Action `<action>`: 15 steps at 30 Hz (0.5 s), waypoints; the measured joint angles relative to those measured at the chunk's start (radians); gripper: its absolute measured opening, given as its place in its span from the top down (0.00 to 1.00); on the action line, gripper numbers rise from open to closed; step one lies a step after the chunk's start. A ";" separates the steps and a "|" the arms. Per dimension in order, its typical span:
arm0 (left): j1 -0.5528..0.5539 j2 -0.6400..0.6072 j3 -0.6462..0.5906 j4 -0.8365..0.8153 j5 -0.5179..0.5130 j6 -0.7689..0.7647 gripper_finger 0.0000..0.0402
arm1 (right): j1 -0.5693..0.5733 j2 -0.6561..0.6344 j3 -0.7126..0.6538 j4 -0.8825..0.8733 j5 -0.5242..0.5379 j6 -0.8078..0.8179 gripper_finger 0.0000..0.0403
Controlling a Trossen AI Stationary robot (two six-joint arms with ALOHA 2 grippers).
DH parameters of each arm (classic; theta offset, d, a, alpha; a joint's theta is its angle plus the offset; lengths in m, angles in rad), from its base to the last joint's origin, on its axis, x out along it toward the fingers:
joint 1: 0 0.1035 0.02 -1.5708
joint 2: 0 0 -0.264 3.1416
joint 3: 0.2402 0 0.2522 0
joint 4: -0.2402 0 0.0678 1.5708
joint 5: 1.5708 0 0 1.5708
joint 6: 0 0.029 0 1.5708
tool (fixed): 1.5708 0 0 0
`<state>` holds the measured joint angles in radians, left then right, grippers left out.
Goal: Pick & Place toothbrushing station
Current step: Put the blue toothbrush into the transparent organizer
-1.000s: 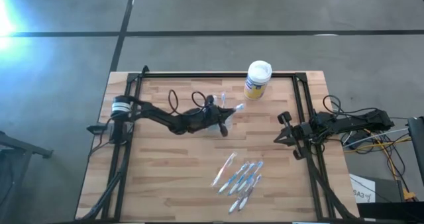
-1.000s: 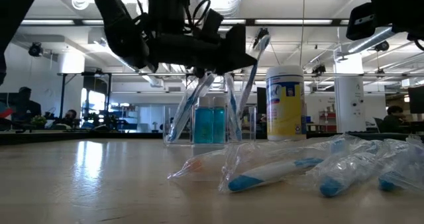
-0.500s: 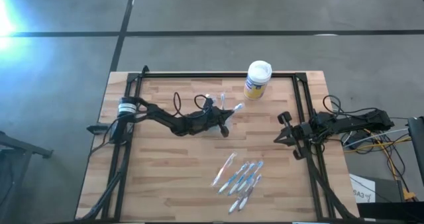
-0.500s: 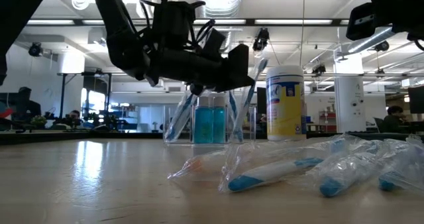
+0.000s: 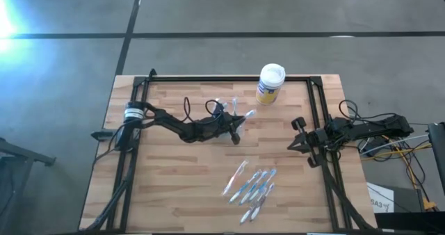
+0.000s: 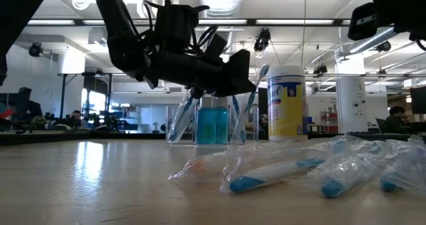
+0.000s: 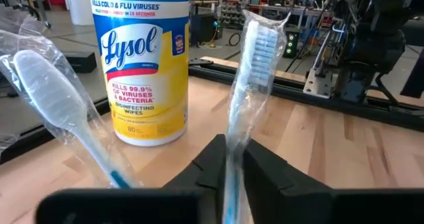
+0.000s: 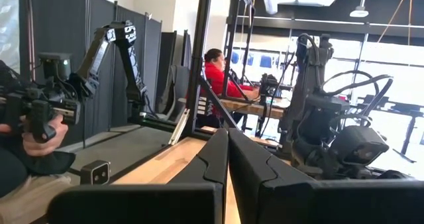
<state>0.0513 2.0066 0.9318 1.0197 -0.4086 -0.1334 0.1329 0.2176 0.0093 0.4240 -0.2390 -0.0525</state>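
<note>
The toothbrushing station (image 6: 213, 125) is a clear plastic holder with blue inside. It stands on the wood at mid-table, and several wrapped toothbrushes lean in it. My left gripper (image 7: 228, 168) hangs just above the holder (image 6: 223, 85), opening around one wrapped toothbrush (image 7: 255, 58), whose head sticks up. Another wrapped brush (image 7: 56, 98) leans close beside it. My right gripper (image 8: 228, 161) is shut with nothing in it and waits at the table's right edge (image 5: 297, 134). My left gripper is letting go of the wrapped toothbrush's handle (image 7: 230, 184), still between its two fingers, below the head. The fingers come in level from the table's left and lie across the brush. The brush stands nearly upright, head up (image 6: 263, 70), with its lower end down in the holder (image 6: 236, 128).
A yellow, white-lidded Lysol canister (image 5: 270, 83) stands at the far edge, right of the holder. Several wrapped toothbrushes (image 5: 252, 188) lie loose on the near right of the table. A black frame rail (image 5: 316, 117) runs along the right side.
My left gripper has come down toward the holder with the wrapped toothbrush. The brush's head now stands lower, beside the canister's top, and its lower end has sunk into the holder. The holder has stayed where it was.
</note>
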 joint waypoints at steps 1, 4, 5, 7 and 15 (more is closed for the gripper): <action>0.000 -0.003 0.000 -0.004 0.003 -0.001 0.86 | 0.000 0.000 0.000 0.000 0.000 0.000 0.98; 0.000 -0.014 -0.001 -0.015 0.024 -0.005 0.78 | 0.000 0.000 0.000 0.000 0.000 0.000 0.98; 0.000 -0.019 -0.001 -0.018 0.036 -0.004 0.75 | 0.000 0.000 0.000 0.000 0.000 0.000 0.98; 0.000 -0.027 -0.001 -0.018 0.062 -0.002 0.69 | 0.000 0.000 0.000 0.000 0.000 0.000 0.98; -0.001 -0.073 -0.001 -0.036 0.111 0.035 0.49 | 0.000 0.000 0.000 0.000 0.000 0.000 0.98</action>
<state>0.0507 1.9332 0.9306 0.9839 -0.2976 -0.0985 0.1329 0.2176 0.0093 0.4240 -0.2390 -0.0523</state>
